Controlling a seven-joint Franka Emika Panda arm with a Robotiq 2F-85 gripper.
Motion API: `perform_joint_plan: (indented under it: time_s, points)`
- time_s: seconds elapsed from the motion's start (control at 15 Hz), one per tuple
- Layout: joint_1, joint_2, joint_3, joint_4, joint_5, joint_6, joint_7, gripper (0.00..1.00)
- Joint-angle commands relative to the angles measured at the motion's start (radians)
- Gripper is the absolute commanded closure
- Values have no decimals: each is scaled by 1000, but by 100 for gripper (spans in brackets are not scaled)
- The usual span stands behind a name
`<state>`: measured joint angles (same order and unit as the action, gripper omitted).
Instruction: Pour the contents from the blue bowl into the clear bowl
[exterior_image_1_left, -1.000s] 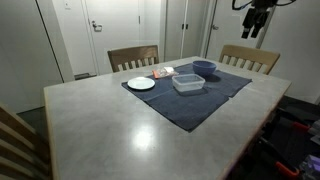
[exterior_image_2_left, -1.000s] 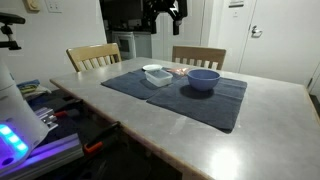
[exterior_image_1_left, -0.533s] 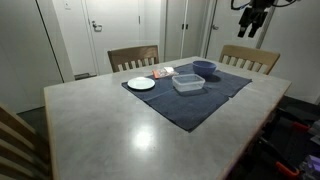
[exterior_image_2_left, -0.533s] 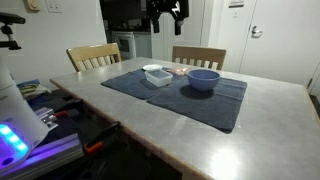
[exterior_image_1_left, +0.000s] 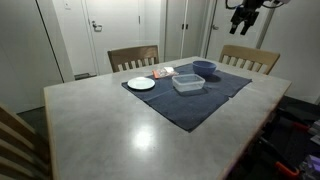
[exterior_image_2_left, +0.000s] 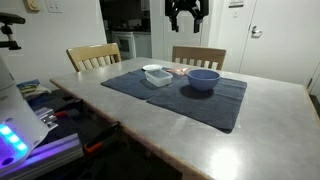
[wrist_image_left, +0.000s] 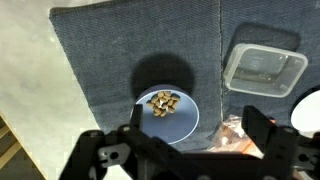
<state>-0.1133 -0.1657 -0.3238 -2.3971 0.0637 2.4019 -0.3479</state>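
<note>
The blue bowl (exterior_image_1_left: 204, 68) sits on a dark cloth mat, and it also shows in an exterior view (exterior_image_2_left: 203, 78). In the wrist view the blue bowl (wrist_image_left: 182, 122) holds a small heap of brown pieces (wrist_image_left: 164, 102). The clear bowl (exterior_image_1_left: 188, 83) stands next to it, empty, in both exterior views (exterior_image_2_left: 157, 74) and in the wrist view (wrist_image_left: 263, 68). My gripper (exterior_image_1_left: 243, 16) hangs high above the table's far side (exterior_image_2_left: 185, 12). In the wrist view my gripper (wrist_image_left: 196, 113) is open and empty, high up and to one side of the blue bowl.
A dark blue cloth mat (exterior_image_1_left: 195, 103) covers the table's far part. A white plate (exterior_image_1_left: 141, 84) lies on its corner. A crinkly orange packet (wrist_image_left: 238, 135) lies between the bowl and the plate. Wooden chairs (exterior_image_1_left: 133, 57) stand behind the table. The table edge (exterior_image_2_left: 120, 125) is near.
My gripper has moved sideways, high in the air, closer to the blue bowl. The bowls, plate and packet have not moved.
</note>
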Motion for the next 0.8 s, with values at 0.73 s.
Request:
perform_joint_plan:
  time_s: [0.73]
  points:
    - [-165,453,75,394,169,-34,-179,0]
